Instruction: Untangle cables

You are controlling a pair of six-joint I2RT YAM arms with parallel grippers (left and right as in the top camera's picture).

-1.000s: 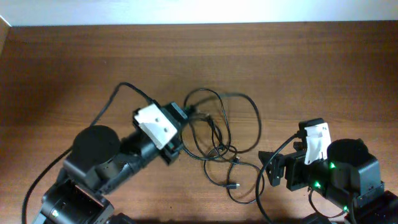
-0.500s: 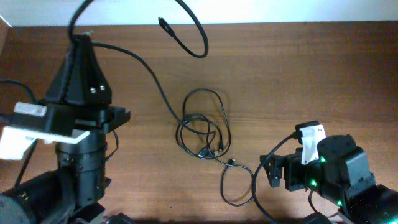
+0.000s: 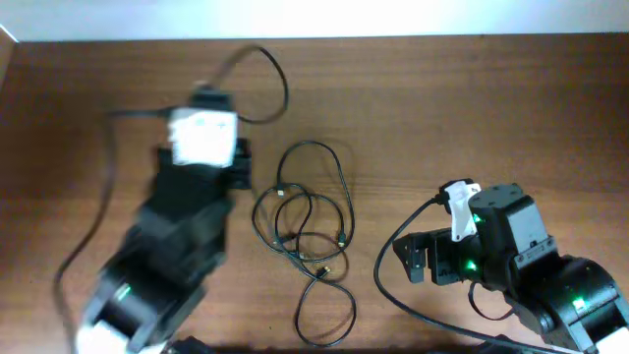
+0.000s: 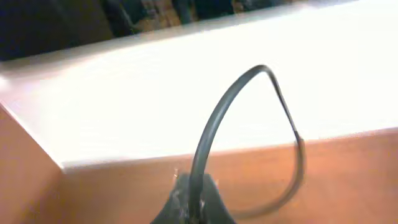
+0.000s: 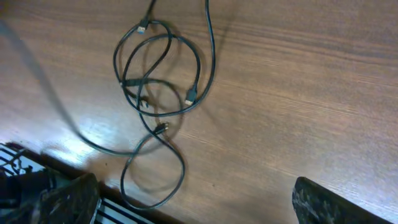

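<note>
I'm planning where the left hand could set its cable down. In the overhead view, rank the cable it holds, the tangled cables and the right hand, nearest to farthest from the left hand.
1. Held cable, in the left hand, upper left.
2. Tangled cables, table centre.
3. Right hand, lower right.

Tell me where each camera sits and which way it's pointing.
Overhead: above the table, looking straight down; left arm, right arm and cable tangle show.
Left wrist: faces the table's bright far edge; left gripper pinches one cable.
Right wrist: tilts down at the tangle; right gripper open, fingertips in the bottom corners.
Shared: overhead and right wrist both see the tangle.
</note>
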